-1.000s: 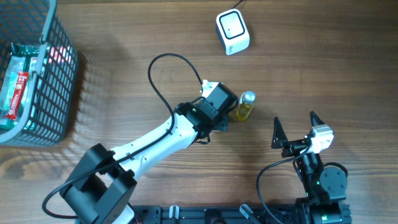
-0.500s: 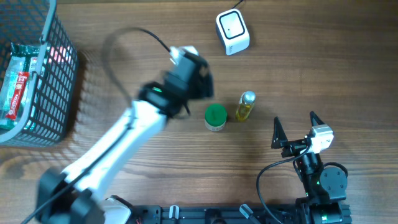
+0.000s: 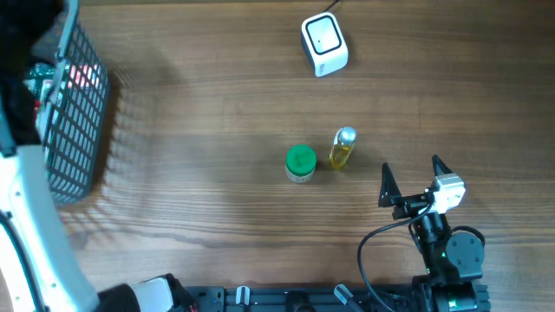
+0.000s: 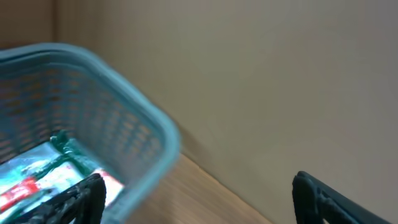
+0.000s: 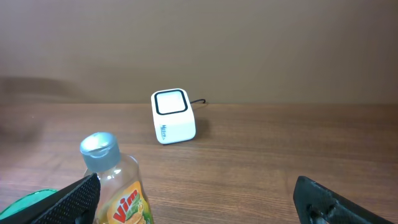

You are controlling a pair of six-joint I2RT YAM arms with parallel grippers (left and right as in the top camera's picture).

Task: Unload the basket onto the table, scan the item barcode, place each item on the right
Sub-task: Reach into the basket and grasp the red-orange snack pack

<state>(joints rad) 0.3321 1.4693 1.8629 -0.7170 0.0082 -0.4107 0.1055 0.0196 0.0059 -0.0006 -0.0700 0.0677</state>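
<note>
The white barcode scanner (image 3: 324, 43) sits at the table's far side and also shows in the right wrist view (image 5: 173, 116). A green-lidded jar (image 3: 300, 162) and a yellow Vim bottle (image 3: 342, 148) stand upright side by side mid-table. My left arm (image 3: 26, 217) runs up the left edge, blurred. Its gripper (image 4: 199, 208) is open and empty above the rim of the basket (image 4: 124, 124). My right gripper (image 3: 414, 182) is open near the front, just right of the bottle (image 5: 115, 180), holding nothing.
The grey mesh basket (image 3: 82, 121) stands at the far left with red-and-green packets (image 4: 43, 171) inside. A cable leads from the scanner toward the back edge. The green lid (image 5: 25, 208) peeks in at the right wrist view's lower left.
My left gripper opened and let go of the green-lidded jar, which now stands beside the bottle. The left arm swung far left to the basket. The right arm stayed still.
</note>
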